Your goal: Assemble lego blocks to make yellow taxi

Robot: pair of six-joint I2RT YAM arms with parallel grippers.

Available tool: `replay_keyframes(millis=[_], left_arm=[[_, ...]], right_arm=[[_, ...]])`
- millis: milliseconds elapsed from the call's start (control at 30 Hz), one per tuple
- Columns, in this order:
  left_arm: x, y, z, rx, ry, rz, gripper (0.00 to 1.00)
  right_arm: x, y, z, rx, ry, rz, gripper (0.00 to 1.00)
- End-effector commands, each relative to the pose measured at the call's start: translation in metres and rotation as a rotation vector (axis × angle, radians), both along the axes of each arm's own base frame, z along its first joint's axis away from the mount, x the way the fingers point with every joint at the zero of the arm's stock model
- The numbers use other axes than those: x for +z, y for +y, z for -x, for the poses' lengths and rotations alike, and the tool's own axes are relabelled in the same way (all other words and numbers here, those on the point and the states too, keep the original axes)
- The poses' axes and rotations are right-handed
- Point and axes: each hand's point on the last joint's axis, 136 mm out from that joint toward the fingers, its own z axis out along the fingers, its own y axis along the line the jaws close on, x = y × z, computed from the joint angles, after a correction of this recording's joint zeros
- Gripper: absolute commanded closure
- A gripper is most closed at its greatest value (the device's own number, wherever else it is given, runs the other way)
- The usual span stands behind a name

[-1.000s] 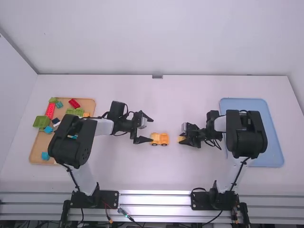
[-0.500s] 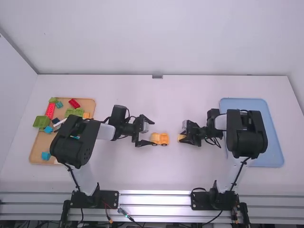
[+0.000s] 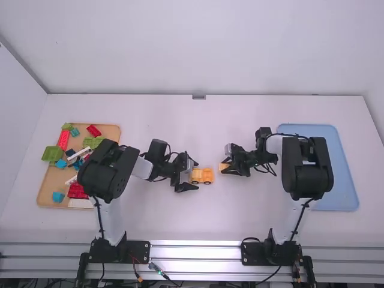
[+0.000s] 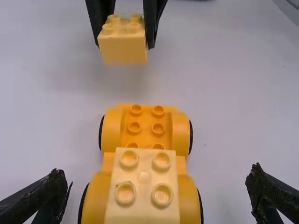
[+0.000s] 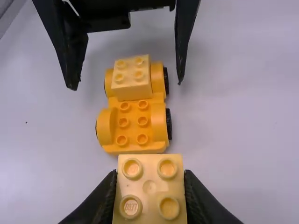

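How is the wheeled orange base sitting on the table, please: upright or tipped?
Upright: the base rests on its wheels, studs facing up, with a pale yellow block on one end.

Near the middle of the high view, the car base [image 4: 146,120] is orange-yellow with black wheels [image 5: 169,123], topped by a paler yellow block [image 4: 145,176], and the block just right of it [image 4: 122,50] is the same pale yellow. At left, a tan tray [image 3: 54,180] holds red [image 3: 63,140], green [image 3: 52,153], blue [image 3: 57,197] and white pieces [image 3: 78,155]; at right, a plain light-blue tray [image 3: 339,180] sits on the white table [image 3: 198,222].
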Motion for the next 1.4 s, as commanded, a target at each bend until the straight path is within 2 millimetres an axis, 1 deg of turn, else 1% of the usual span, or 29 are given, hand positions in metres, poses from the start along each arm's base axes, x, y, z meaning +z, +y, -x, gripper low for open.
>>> replay_keyframes(millis=[0,67,167,233,333,433,500,567,633,667,800,900,933,967,1000,1100,1267,1333,1367], left_arm=[[-0.001,-0.002,0.001,-0.007,0.012,0.010,0.01],[-0.002,-0.002,0.001,-0.006,0.014,0.008,0.00],[-0.009,-0.002,0.001,-0.008,0.016,0.012,0.03],[-0.013,-0.003,0.001,-0.012,0.016,0.017,0.03],[-0.010,-0.005,0.004,-0.035,0.016,0.050,0.06],[-0.012,-0.004,0.002,-0.024,0.009,0.035,0.21],[-0.016,-0.003,0.000,-0.010,0.009,0.013,0.37],[-0.015,-0.003,0.000,-0.009,0.004,0.014,0.45],[-0.015,-0.002,-0.003,-0.005,-0.004,0.016,0.47],[-0.014,-0.001,-0.004,-0.003,-0.012,0.019,0.50],[-0.014,-0.001,-0.006,-0.010,-0.049,0.015,0.50],[-0.018,0.001,-0.012,0.016,-0.071,-0.020,0.48],[-0.020,0.003,-0.016,0.030,-0.079,-0.037,0.43],[-0.020,0.003,-0.017,0.032,-0.085,-0.042,0.43],[-0.020,0.003,-0.019,0.033,-0.086,-0.042,0.43],[-0.017,0.001,-0.023,0.034,-0.096,-0.038,0.49],[-0.016,0.000,-0.026,0.032,-0.070,-0.046,0.51],[-0.016,0.000,-0.029,0.028,-0.041,-0.057,0.52],[-0.017,0.000,-0.028,0.008,-0.049,-0.067,0.54]], right_arm=[[0.012,0.004,-0.004,0.000,-0.021,-0.046,0.89],[0.014,0.004,-0.005,-0.003,-0.023,-0.046,0.90],[0.019,0.006,-0.006,-0.009,-0.024,-0.028,0.91],[0.022,0.009,-0.005,0.004,-0.037,-0.023,0.90],[0.023,0.013,-0.004,0.018,-0.050,-0.016,0.92],[0.023,0.015,-0.003,0.024,-0.047,-0.020,0.94],[0.023,0.018,-0.005,0.016,-0.044,-0.022,0.95],[0.021,0.019,-0.012,-0.014,-0.029,-0.005,0.96],[0.018,0.020,-0.015,-0.029,-0.021,0.016,0.96],[0.016,0.022,-0.016,-0.032,-0.018,0.031,0.97],[0.016,0.031,-0.011,0.002,-0.031,0.031,0.97],[0.016,0.035,-0.010,0.015,-0.043,0.030,0.97],[0.015,0.037,-0.011,0.018,-0.047,0.036,0.99],[0.015,0.039,-0.011,0.018,-0.046,0.036,0.99],[0.015,0.040,-0.011,0.018,-0.048,0.039,0.99],[0.013,0.045,-0.011,0.026,-0.057,0.055,1.00],[0.009,0.047,-0.013,0.012,-0.053,0.092,1.00],[0.014,0.050,-0.009,0.023,-0.089,0.086,1.00],[0.017,0.052,-0.008,0.022,-0.107,0.077,1.00]])
